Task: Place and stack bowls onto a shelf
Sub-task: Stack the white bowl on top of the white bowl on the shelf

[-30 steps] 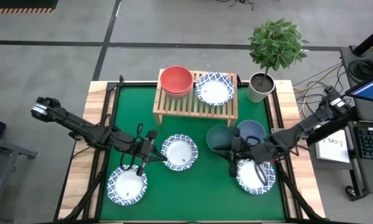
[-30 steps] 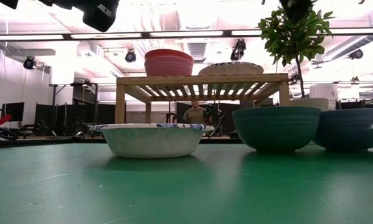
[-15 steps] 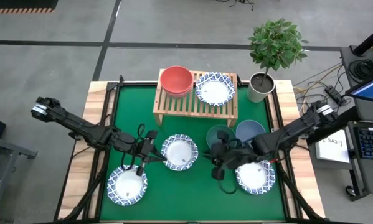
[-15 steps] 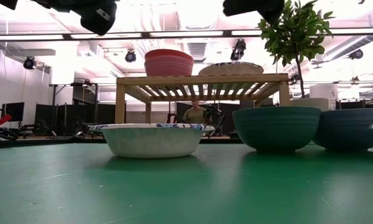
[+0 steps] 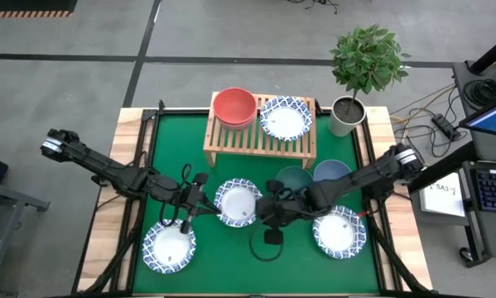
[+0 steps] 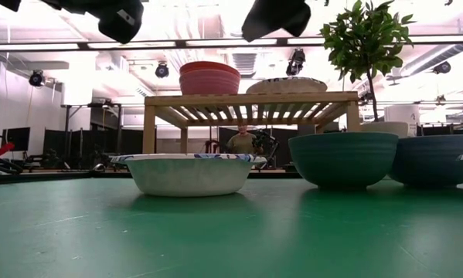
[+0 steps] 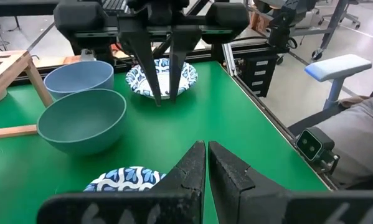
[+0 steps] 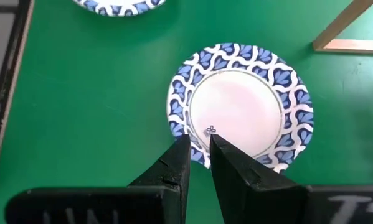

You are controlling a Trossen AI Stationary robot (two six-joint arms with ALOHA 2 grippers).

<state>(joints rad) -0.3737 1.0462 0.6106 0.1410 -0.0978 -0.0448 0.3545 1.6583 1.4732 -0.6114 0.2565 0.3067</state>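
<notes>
Green mat (image 5: 231, 244) is bare along the front edge. My right gripper (image 5: 268, 211), fingers narrow and holding nothing, has swung left from the teal bowl (image 5: 291, 180) to the middle white bowl (image 5: 237, 201). Left gripper (image 5: 199, 199) closed beside it.

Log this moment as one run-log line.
right pincer: over middle patterned bowl, empty | left pincer: shut, waiting | shelf: red bowl, one patterned bowl

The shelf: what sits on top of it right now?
On the shelf: a red bowl nested in a pink bowl, beside one patterned white bowl. Bowl interiors below the red one are covered.
</notes>
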